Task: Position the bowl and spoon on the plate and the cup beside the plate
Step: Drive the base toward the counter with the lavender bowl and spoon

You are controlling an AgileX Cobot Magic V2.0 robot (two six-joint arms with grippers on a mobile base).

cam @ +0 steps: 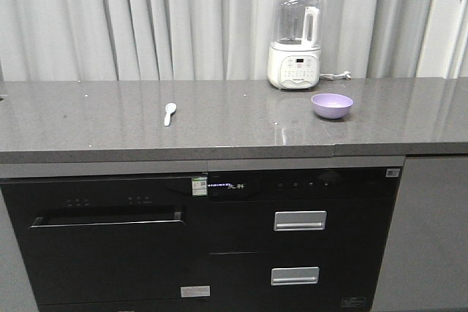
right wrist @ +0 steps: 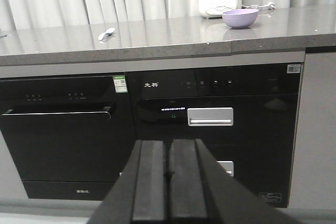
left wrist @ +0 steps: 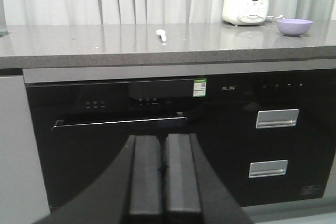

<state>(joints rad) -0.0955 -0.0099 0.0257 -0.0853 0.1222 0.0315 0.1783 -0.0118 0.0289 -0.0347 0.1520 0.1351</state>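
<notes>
Exterior front view: lavender bowl [cam: 332,105] and spoon [cam: 169,113] lie well apart on the countertop [cam: 88,118]; left gripper [left wrist: 163,145] and right gripper [right wrist: 169,148] are both closed, empty.

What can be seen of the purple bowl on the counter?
The bowl is small, round and lavender, smooth and matte like plastic, with a paler inside where nothing shows. It stands upright on the grey counter, toward its right side, in front and right of the white blender. Only the counter touches it; the spoon lies well off to its left.
</notes>
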